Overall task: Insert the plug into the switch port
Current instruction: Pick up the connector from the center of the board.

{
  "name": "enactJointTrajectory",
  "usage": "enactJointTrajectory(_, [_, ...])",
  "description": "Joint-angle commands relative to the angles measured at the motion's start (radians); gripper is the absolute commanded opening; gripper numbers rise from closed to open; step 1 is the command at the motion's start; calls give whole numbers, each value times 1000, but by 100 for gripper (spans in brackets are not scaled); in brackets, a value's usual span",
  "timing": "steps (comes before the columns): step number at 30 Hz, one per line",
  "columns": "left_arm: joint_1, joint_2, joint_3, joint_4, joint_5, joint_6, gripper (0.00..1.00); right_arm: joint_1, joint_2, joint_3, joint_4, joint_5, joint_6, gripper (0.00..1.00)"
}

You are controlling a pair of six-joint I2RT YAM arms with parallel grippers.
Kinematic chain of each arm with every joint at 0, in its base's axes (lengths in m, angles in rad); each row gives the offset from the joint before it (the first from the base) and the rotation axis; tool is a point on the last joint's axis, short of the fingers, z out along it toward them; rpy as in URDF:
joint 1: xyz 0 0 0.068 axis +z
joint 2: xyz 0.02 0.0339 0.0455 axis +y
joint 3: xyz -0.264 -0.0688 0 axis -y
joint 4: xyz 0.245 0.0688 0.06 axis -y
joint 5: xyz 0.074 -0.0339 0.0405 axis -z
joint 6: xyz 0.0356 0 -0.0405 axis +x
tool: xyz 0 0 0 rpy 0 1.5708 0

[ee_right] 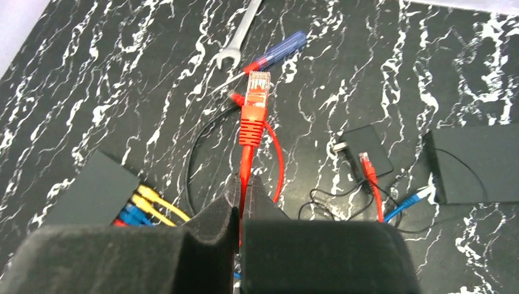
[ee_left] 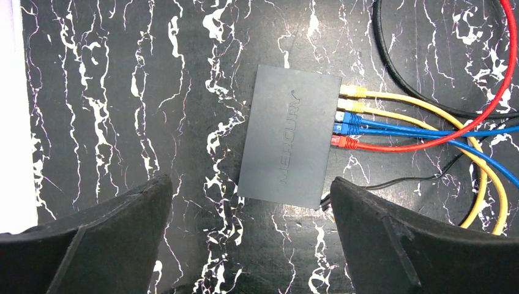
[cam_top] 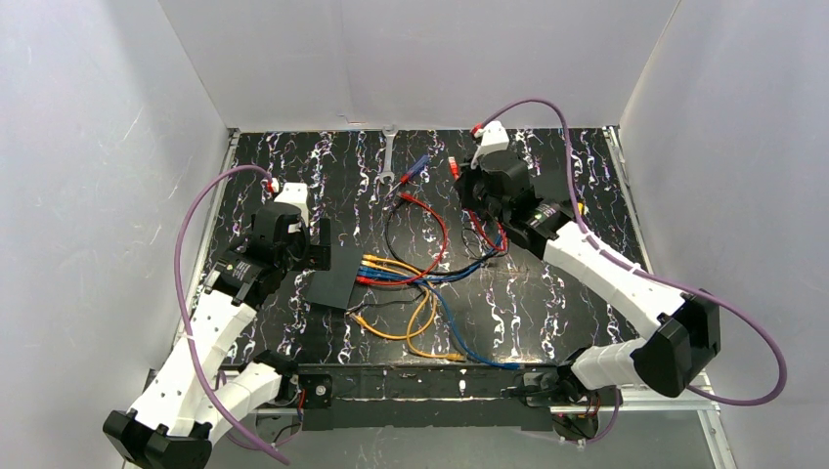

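Observation:
The switch (ee_left: 291,141) is a flat black box lying on the marbled table, and in the top view the switch (cam_top: 330,280) sits left of centre. Yellow, blue and red plugs (ee_left: 346,116) fill sockets along its right edge. My left gripper (ee_left: 250,180) hovers high above the table, well clear of the switch, open, nothing between the fingers (ee_left: 122,226). My right gripper (ee_right: 245,184) is shut on a red cable just behind its plug (ee_right: 257,86). That plug sticks out ahead of the fingers, in the air, apart from the switch (ee_right: 98,193) at lower left.
A wrench (ee_right: 235,37) and a blue-handled screwdriver (ee_right: 275,52) lie at the back. A small black block (ee_right: 367,150) and a plain black slab (ee_right: 474,162) lie to the right, with loose red and blue plugs beside them. Tangled cables (cam_top: 420,283) spread over the middle.

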Motion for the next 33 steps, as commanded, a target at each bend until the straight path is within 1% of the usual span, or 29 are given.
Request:
enactJointTrajectory(1, [-3,-19,-13,10,-12,4,99,-15,-44,121,-32,-120,61,1])
enactJointTrajectory(5, [-3,-21,-15,10,-18,3,99,-25,-66,236,-36,-198,121,1])
enactJointTrajectory(7, [-3,-24,-18,12,-23,3,99,-25,-91,265,-21,-223,146,1])
enactJointTrajectory(10, [-2,-34,-27,19,-32,3,99,-25,-138,159,62,-268,218,1])
enactJointTrajectory(11, [-3,-35,-27,19,-34,3,99,-25,-131,131,53,-293,230,1])
enactJointTrajectory(13, [-2,-33,-27,19,-32,3,99,-25,-90,103,-62,-321,247,1])
enactJointTrajectory(14, [-2,-31,-27,20,-29,3,99,-25,-75,82,-94,-360,257,1])
enactJointTrajectory(16, [-3,-26,-27,22,-24,3,99,-25,-69,28,-115,-451,285,1])
enactJointTrajectory(18, [-2,-23,-26,22,-22,3,99,-25,-89,-15,-154,-487,301,1])
enactJointTrajectory(20, [-2,-20,-26,22,-22,3,99,-25,-111,-23,-241,-473,291,1])
enactJointTrajectory(26, [-3,-11,-27,22,-20,3,99,-25,-151,31,-524,-386,195,1])
enactJointTrajectory(29, [-2,-10,-28,22,-22,2,99,-25,-167,70,-613,-351,166,1])
enactJointTrajectory(33, [-2,-3,-28,23,-22,3,99,-26,-173,160,-715,-367,136,1])
